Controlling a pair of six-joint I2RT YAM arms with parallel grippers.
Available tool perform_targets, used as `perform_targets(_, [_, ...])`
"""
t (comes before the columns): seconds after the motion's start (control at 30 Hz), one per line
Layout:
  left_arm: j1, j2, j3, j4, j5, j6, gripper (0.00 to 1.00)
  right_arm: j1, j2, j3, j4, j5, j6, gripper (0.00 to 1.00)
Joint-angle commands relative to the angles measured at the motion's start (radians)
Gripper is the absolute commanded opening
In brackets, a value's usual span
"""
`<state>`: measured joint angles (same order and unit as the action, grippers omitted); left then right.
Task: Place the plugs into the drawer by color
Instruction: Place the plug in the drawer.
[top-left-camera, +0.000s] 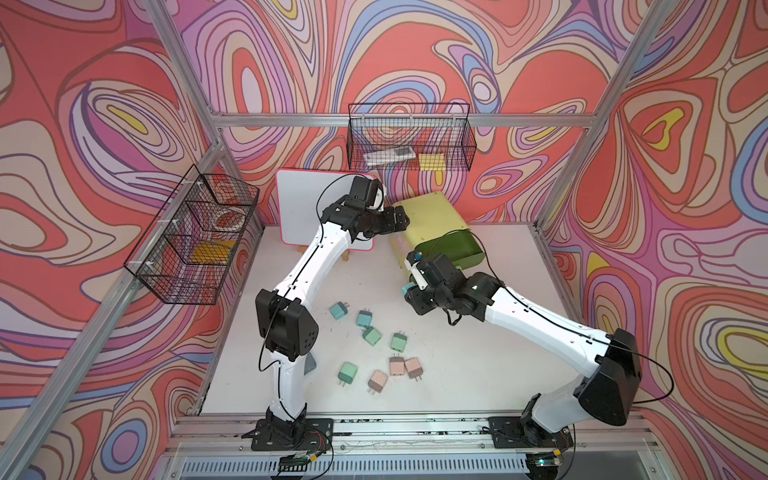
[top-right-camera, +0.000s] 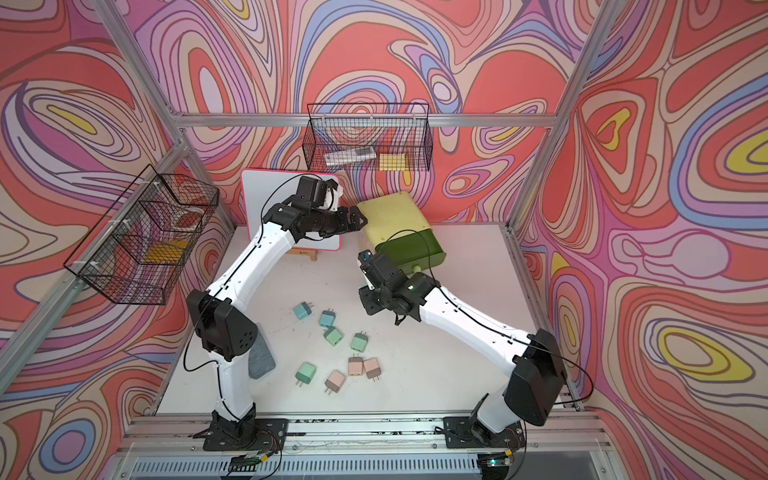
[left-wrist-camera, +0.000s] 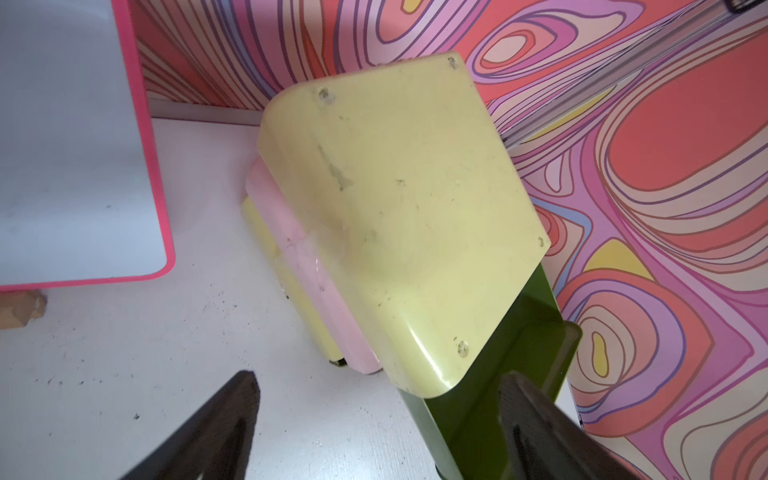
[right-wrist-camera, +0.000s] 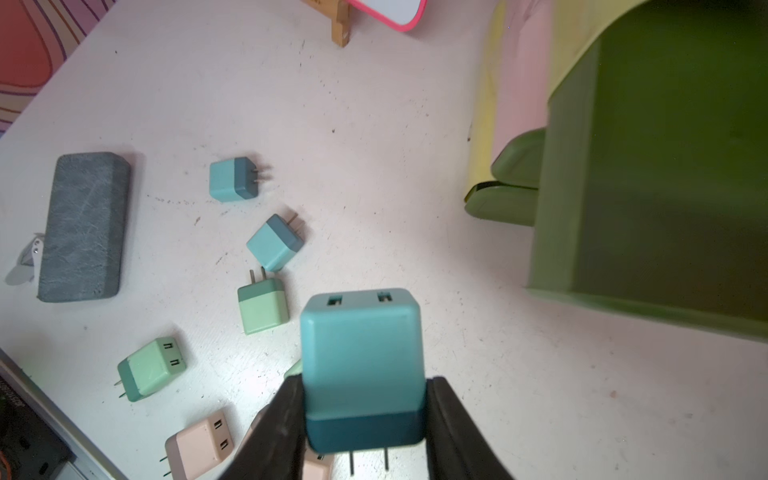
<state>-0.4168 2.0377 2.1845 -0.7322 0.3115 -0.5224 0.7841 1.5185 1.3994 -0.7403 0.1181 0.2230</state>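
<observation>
Eight plugs (top-left-camera: 399, 341) lie loose on the table (top-left-camera: 478, 374) nearest me: two blue, three green, three pink. My right claw (right-wrist-camera: 363, 386) clamps the third blue plug (right-wrist-camera: 361, 345), short of the open top drawer (right-wrist-camera: 673, 166), which looks empty. My left claw (left-wrist-camera: 380, 376) is spread over the chest (top-left-camera: 428, 220).

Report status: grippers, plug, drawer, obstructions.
Left gripper open by chest. Right gripper shut on blue plug. Top drawer open, looks empty. Nothing seen between them.
</observation>
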Motion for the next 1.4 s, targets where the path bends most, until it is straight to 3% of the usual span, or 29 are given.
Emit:
perform_targets(0.0, [-0.017,0.063,0.089,-0.029,0.016,0.03,0.89,-0.074,-0.007,0.094,-0.111,0.04,-0.033,0.41])
perform_targets(0.3, [-0.019,0.197,0.201,0.02,0.0,0.059,0.9,-0.348,0.103,0.303,-0.159,0.04,-0.175,0.42])
perform_targets(0.43, [-0.02,0.24,0.208,0.072,0.023,0.044,0.9,-0.415,0.16,0.334,-0.14,0.031,-0.198,0.42])
perform_targets(1.0, [-0.02,0.264,0.173,0.086,0.066,0.042,0.9,-0.467,0.316,0.337,-0.062,0.146,-0.298,0.45])
perform_targets(1.37, [-0.019,0.261,0.174,0.084,0.06,0.051,0.9,-0.467,0.361,0.41,-0.077,0.182,-0.314,0.6])
